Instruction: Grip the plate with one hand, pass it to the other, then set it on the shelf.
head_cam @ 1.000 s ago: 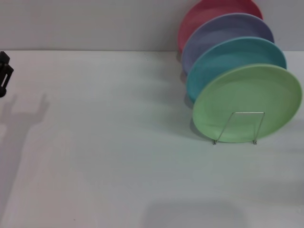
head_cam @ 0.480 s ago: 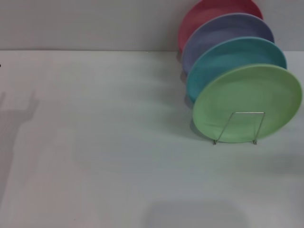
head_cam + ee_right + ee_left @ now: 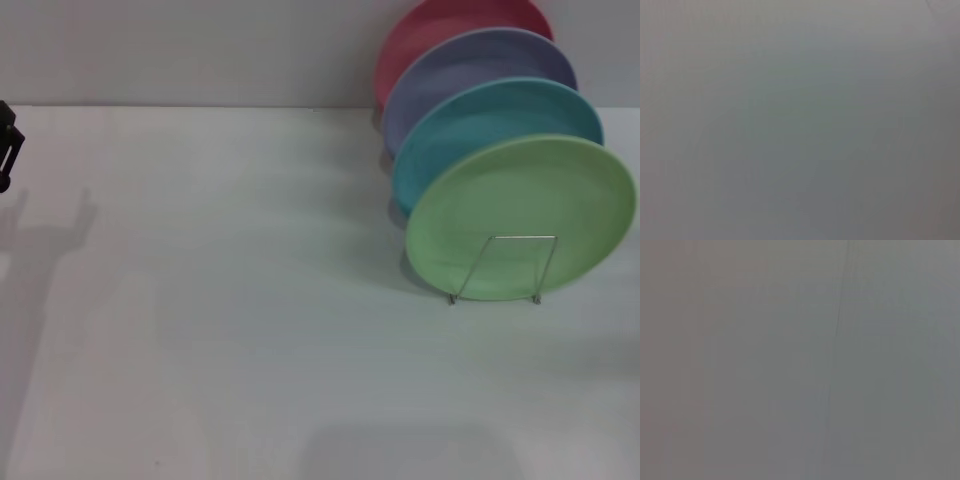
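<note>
The light green plate [image 3: 520, 195] stands on edge at the right of the table, frontmost in a row of upright plates. It sits in the shelf, a thin silver wire rack whose front loop [image 3: 522, 237] crosses the plate's lower face. A black part of my left gripper [image 3: 6, 150] shows at the far left edge, far from the plate, casting a shadow on the table. My right gripper is out of view. Both wrist views show only a plain grey surface.
Behind the green plate stand a light blue plate [image 3: 480, 125], a lavender plate [image 3: 470, 65] and a red plate [image 3: 440, 22], all upright. The white table [image 3: 230, 300] spreads left and front of the rack. A grey wall runs along the back.
The left gripper slipped out past the left edge half a second ago and now shows there again; its shadow shifted with it. The plates and rack have not moved.
</note>
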You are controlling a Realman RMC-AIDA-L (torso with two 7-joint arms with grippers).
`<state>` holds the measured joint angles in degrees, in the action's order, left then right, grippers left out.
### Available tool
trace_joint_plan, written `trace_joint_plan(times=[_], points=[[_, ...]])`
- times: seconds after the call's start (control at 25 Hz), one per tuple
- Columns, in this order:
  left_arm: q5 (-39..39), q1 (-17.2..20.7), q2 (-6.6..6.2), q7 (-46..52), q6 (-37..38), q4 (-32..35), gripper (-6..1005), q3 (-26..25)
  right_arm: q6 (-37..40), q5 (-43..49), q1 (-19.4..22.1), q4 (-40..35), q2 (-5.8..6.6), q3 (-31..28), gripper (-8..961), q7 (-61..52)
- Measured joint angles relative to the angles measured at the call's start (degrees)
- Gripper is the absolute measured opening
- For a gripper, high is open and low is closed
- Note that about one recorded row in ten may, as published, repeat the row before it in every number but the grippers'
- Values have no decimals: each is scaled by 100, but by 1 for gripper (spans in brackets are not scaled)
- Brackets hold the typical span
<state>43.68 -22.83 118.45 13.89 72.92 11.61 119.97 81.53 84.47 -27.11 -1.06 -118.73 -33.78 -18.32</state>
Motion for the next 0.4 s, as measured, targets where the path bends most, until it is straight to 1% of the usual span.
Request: trace_joint_plan(times=[0.4], points=[[-1,-26,13,25,-35,16,844,31,23,-7,-24,1,0,-24,711,-14]])
